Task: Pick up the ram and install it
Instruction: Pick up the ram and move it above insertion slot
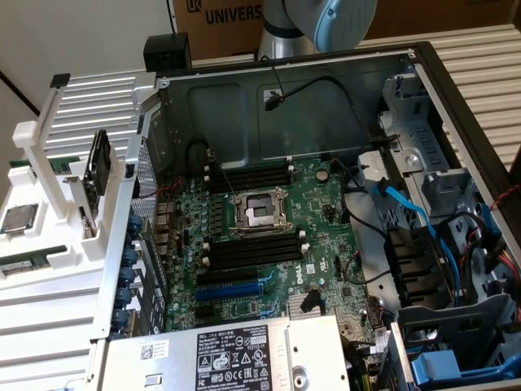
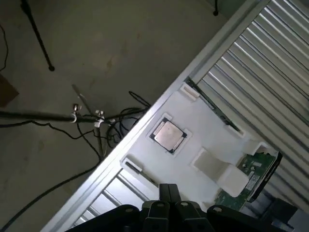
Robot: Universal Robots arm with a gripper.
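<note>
Clearly, we see the ram (image 1: 31,262): thin green stick, dark chips, lying in the white fixture (image 1: 57,240) beside the computer case (image 1: 326,90) | gripper (image 2: 168,192): closed on nothing, well apart from it.

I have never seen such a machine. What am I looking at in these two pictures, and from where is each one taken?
This is one robot arm beside an open computer case. The exterior view comes from a camera off the arm; it shows the green motherboard with black memory slots. On that view's left stands a white holder carrying a square silver processor chip and the ram, a thin green stick. The wrist view comes from a camera on the arm, looking past the gripper down at that holder. The ram lies in the holder, not in the gripper.
</note>
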